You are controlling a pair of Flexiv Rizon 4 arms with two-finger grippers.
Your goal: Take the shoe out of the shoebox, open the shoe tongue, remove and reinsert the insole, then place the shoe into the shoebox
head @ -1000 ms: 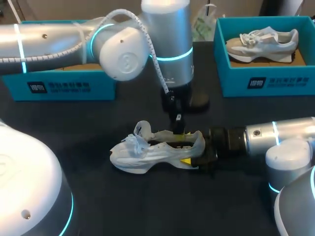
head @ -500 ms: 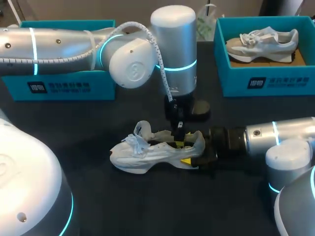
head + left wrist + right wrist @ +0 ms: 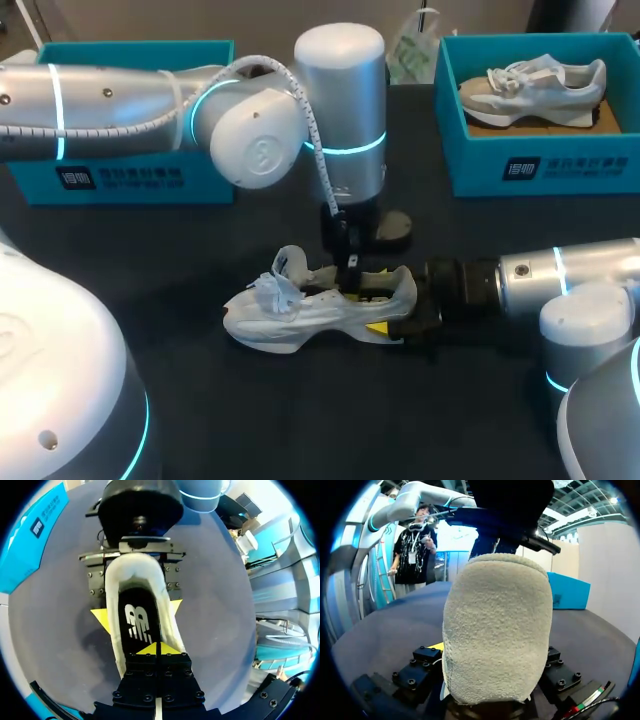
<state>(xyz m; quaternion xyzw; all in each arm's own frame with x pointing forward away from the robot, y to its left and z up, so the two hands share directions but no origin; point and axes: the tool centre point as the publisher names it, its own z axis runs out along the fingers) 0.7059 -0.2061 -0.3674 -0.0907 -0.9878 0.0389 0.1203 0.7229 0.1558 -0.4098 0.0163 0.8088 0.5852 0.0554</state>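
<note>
The shoe (image 3: pixel 300 312) is a pale grey-white sneaker standing upright on its sole, out of and well in front of the teal shoebox (image 3: pixel 130 180). Its toe points to the robot's left, and its heel is gripped from both sides by the right gripper (image 3: pixel 382 312). Its tongue (image 3: pixel 291 263) is pulled up and forward over loose laces (image 3: pixel 268 290), and the dark insole (image 3: pixel 136 625), marked with a white logo, lies inside the open mouth.

Dark table (image 3: pixel 300 420), matte black top, soft even light
</note>
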